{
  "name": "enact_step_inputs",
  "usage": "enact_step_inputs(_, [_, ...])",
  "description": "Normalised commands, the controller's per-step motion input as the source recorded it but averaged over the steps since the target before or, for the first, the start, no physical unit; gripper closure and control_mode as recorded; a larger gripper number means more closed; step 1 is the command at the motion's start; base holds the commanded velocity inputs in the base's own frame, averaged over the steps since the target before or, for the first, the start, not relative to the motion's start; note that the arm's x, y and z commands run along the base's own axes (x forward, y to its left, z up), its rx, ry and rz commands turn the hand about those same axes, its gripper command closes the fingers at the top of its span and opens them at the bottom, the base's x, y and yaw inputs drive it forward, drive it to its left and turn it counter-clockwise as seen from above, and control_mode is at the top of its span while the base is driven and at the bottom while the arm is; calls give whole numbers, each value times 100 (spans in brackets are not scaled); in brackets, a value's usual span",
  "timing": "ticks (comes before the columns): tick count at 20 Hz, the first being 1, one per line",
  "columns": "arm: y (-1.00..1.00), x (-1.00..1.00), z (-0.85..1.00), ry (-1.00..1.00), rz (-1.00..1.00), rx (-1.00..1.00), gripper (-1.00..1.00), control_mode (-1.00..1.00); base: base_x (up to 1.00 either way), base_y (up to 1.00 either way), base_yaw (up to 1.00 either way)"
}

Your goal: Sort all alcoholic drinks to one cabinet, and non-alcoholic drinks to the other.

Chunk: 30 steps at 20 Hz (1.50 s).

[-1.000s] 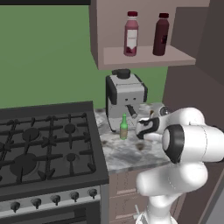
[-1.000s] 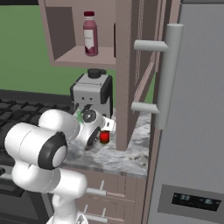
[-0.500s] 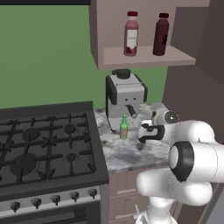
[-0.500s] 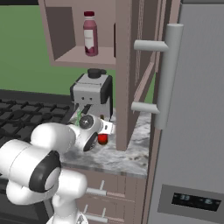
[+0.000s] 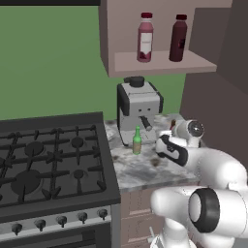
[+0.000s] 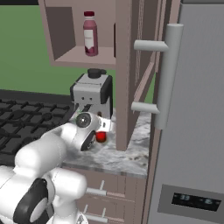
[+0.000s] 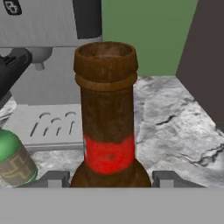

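Amber-brown bottle (image 7: pixel 107 118) is held upright just above the marble counter (image 7: pixel 175 122) before the coffee machine (image 5: pixel 138 109), its neck rising dead centre between my end effector's (image 7: pixel 107 179) fingertips (image 7: pixel 52 179). I judge the jaws closed on either side of its shoulder, pinching. The green bottle (image 5: pixel 137 141) sits just left; both juice bottles are shelved above.

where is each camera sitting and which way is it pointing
Left base view: behind the arm's left, facing stove, coffee machine, green bottle, shelf bottles; arm at lower right.
Right base view: behind its right, facing coffee machine, fridge; arm at lower left.
Hand view: on the hand, facing the brown bottle between the fingers.
All three share the coffee machine.
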Motion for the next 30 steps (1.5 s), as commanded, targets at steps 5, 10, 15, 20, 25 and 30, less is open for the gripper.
enact_step_inputs(5, [1,-27,48,5,0,-2,100,-100,0,0,0])
enact_step_inputs(10, [0,-31,44,1,2,-1,100,-100,0,0,0])
enact_step_inputs(15, [0,-32,39,0,5,0,100,-100,0,0,0])
enact_step_inputs(20, [3,-30,40,0,5,0,100,-100,0,0,0])
enact_step_inputs(25, [8,-27,43,0,3,0,100,-100,0,0,0])
enact_step_inputs(30, [10,-29,45,0,0,0,100,-100,0,0,0])
